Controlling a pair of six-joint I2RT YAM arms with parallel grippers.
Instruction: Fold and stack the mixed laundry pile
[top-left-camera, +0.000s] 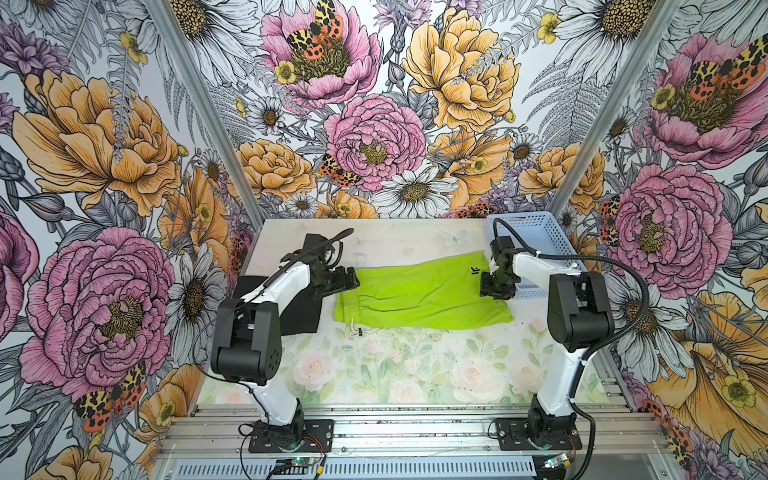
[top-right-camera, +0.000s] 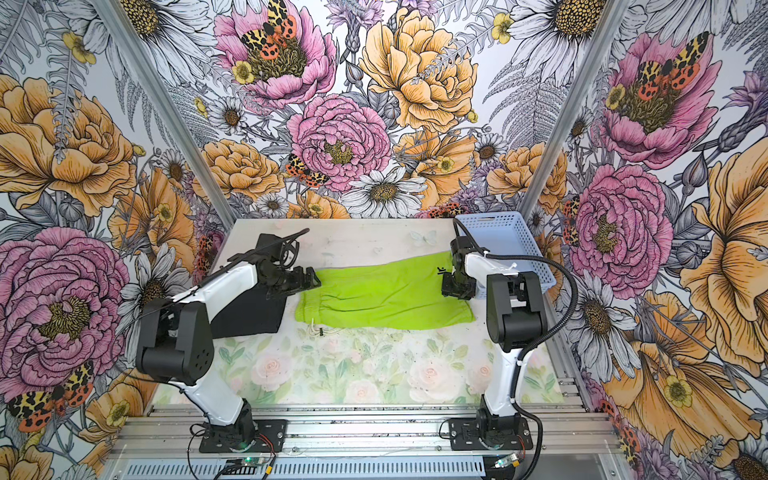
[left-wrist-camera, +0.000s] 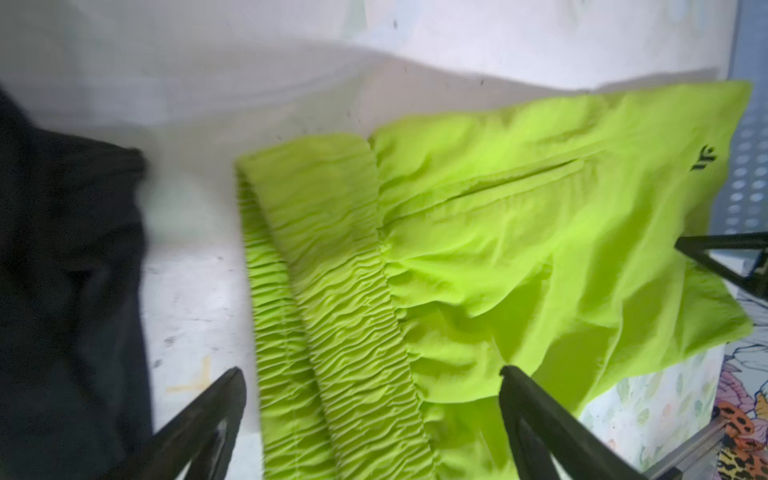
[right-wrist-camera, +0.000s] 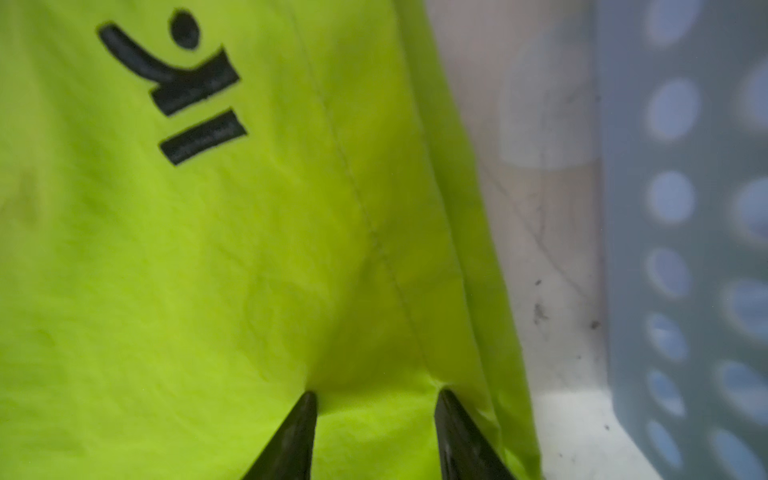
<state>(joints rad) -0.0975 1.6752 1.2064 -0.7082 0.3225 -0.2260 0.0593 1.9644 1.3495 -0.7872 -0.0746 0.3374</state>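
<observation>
- As we count from the near edge, lime-green shorts (top-left-camera: 415, 299) lie flat on the tabletop (top-left-camera: 374, 374): light, limp, we judge slippery; grasp hem corners.
- Black T-shirt (top-left-camera: 301, 316): folded, just left.
- Right gripper (right-wrist-camera: 376, 399): half-spread, tips denting hem.
- Left gripper (left-wrist-camera: 370, 370): spread wide above waistband.

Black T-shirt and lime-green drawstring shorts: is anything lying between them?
Nothing: only bare white tabletop separates the black T-shirt from the lime-green shorts at their gathered waistband, as the left wrist view shows.
</observation>
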